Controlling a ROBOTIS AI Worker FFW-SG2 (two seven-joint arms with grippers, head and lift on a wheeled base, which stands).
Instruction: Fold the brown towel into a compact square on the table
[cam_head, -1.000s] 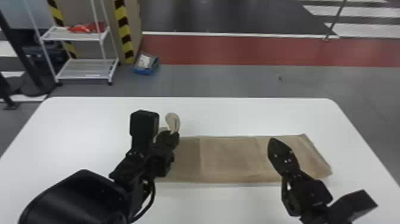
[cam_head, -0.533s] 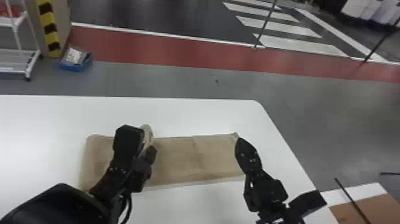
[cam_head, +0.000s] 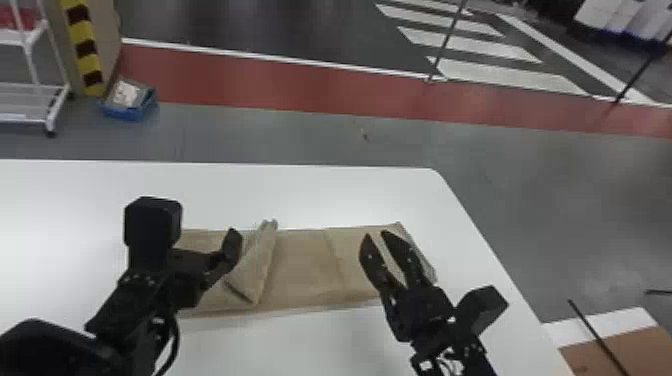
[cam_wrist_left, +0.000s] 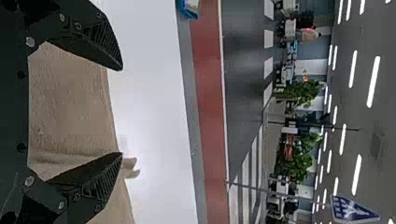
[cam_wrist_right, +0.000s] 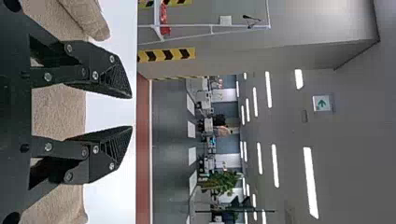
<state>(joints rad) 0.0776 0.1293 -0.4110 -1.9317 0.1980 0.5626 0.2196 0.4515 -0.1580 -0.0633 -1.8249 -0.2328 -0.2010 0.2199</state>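
Bright indoor light, glowing ceiling strips (cam_wrist_left: 373, 81), pale sheen on the white table (cam_head: 325, 195) (shadows faint)

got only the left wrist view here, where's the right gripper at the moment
Observer: In the head view, the right gripper is over the right-hand end of the brown towel.
Operator: ok is it open or shut
Observer: Open; the right wrist view shows a clear gap between its two fingers.
Operator: and what shape is the whole towel in, i only get part of it
Observer: The head view shows it as a long strip running left to right on the table, not yet a compact square.
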